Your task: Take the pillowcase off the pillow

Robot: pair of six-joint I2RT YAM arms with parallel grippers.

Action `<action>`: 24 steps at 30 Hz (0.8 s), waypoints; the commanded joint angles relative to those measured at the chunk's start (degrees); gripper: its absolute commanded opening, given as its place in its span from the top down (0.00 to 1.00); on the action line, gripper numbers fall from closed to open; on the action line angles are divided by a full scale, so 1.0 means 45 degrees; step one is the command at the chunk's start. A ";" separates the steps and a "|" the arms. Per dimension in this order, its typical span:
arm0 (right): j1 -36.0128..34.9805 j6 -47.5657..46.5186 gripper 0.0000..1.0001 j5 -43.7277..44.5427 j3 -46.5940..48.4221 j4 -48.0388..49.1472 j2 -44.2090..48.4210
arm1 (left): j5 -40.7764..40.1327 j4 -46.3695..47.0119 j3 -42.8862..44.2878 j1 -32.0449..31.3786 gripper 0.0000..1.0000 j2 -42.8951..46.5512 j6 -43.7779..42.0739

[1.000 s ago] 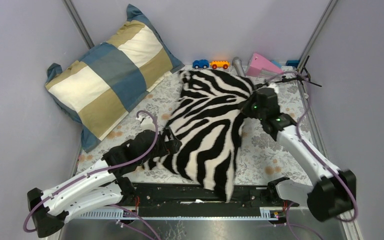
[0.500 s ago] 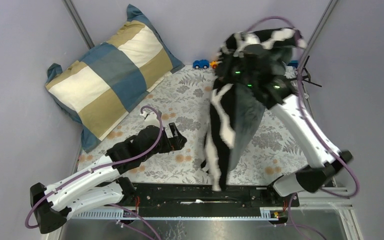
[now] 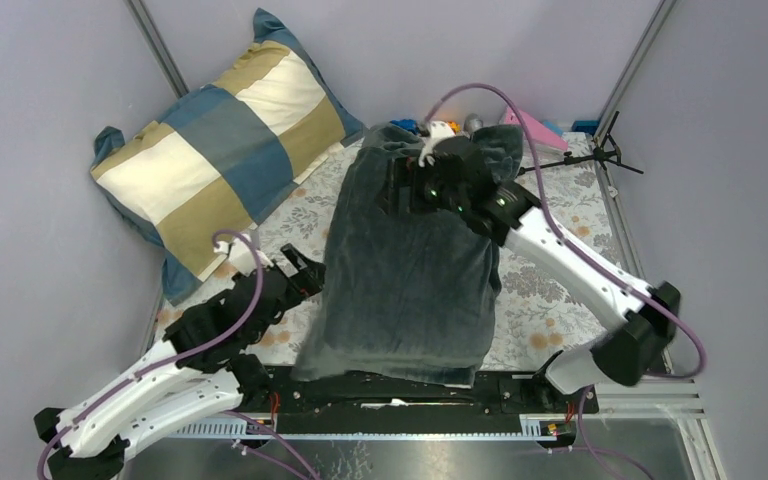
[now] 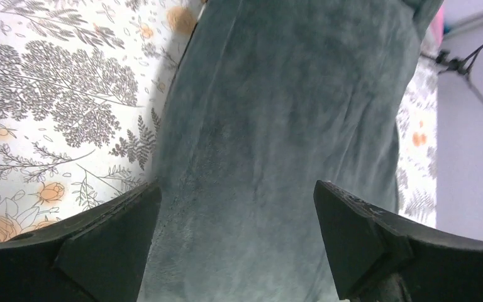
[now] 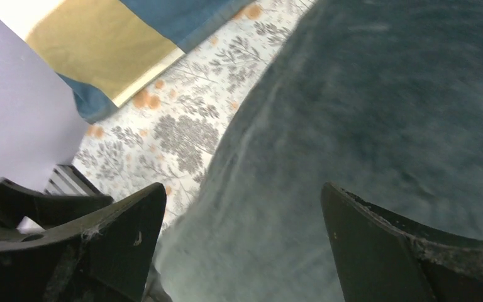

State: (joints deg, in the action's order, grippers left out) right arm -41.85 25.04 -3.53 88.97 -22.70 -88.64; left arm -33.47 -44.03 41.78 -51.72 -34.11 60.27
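The pillowcase (image 3: 410, 280) lies spread across the middle of the table with its plain dark grey face up; no stripes show. My right gripper (image 3: 400, 195) hovers over its far end, open, and the right wrist view shows nothing between the jaws (image 5: 244, 189), only grey plush (image 5: 383, 126) below. My left gripper (image 3: 298, 268) sits at the cover's left edge, open and empty (image 4: 237, 189), looking along the grey fabric (image 4: 277, 126). The pillow is in plain view.
The blue, tan and cream checked pillow (image 3: 225, 140) leans in the back left corner. A pink object (image 3: 530, 125) and a black stand (image 3: 605, 152) sit at the back right. Floral tablecloth (image 3: 550, 290) shows on both sides; grey walls enclose the table.
My right gripper swung the pillowcase up and over, then opened and let it go; it now lies grey side up. The left arm drew back toward the near left.
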 commanded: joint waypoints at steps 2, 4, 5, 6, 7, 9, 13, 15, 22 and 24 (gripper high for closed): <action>0.0070 -0.0993 0.00 0.2587 -0.2993 0.1964 0.2846 | -0.1477 -0.0313 0.0368 -0.0024 0.01 0.0752 0.0657; 0.0066 -0.1024 0.00 0.3154 -0.4027 0.1814 0.3204 | -0.1406 -0.0201 0.0364 -0.0016 0.01 0.0504 0.0473; 0.0076 -0.0948 0.00 0.3500 -0.4541 0.1745 0.3364 | -0.1267 -0.0040 0.0364 -0.0018 0.01 0.0318 0.0244; 0.0072 -0.0836 0.00 0.3936 -0.5072 0.1707 0.3494 | -0.0993 0.0180 0.0347 -0.0023 0.01 0.0080 0.0001; 0.0062 -0.0730 0.00 0.4482 -0.5585 0.1702 0.3607 | -0.0661 0.0442 0.0345 -0.0016 0.01 -0.0201 -0.0281; 0.0072 -0.0455 0.00 0.5591 -0.6525 0.1650 0.3831 | 0.0227 0.1033 0.0273 -0.0024 0.01 -0.0788 -0.0769; 0.0283 0.0266 0.00 0.6383 -0.8061 0.1518 0.4116 | 0.2452 0.2308 0.0000 -0.0022 0.01 -0.1955 -0.1442; 0.0775 0.0614 0.00 0.6034 -0.8679 0.1599 0.4201 | 0.3596 0.2945 -0.0207 -0.0020 0.01 -0.2504 -0.1594; 0.3525 0.1716 0.00 0.2968 -1.0732 0.2919 0.4572 | 0.6924 0.5068 -0.1204 0.0082 0.02 -0.3856 -0.1765; 0.3554 0.1553 0.00 0.2549 -1.0924 0.3070 0.4463 | 0.8429 0.6153 -0.1901 0.0640 0.02 -0.3980 -0.1567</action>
State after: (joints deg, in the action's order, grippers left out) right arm -26.87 30.00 14.11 41.41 -13.74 -69.91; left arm -9.85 -27.79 37.12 -51.53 -51.31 53.52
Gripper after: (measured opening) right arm 0.993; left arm 0.978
